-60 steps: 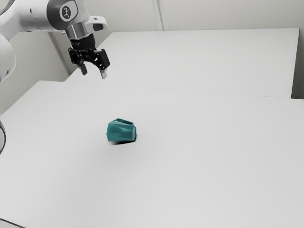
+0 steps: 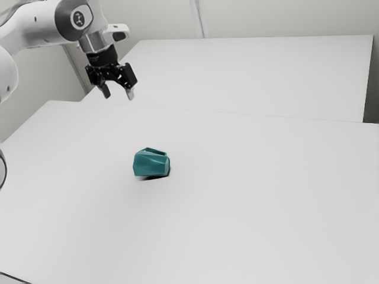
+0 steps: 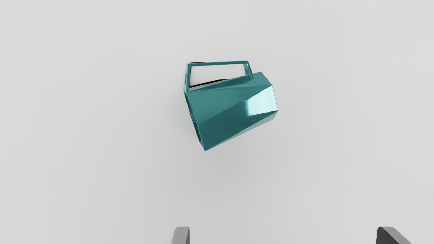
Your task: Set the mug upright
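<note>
Pincer (image 2: 118, 94) tilted slightly, hung wide apart, empty. Mug (image 2: 151, 164) lay sideways on white tabletop (image 2: 266, 207); pale wall (image 2: 284, 18) at far side.

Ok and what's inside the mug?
In the mug, a thin dark sliver of inner wall shows at the mouth; anything deeper is covered by its own body.

fingers (image 2: 130, 94) — slightly lower, arm (image 2: 44, 23) — shifted

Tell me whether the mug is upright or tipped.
Tipped: the mug lies on its side on the table, its rim facing sideways and its handle along one side, in the wrist view.
</note>
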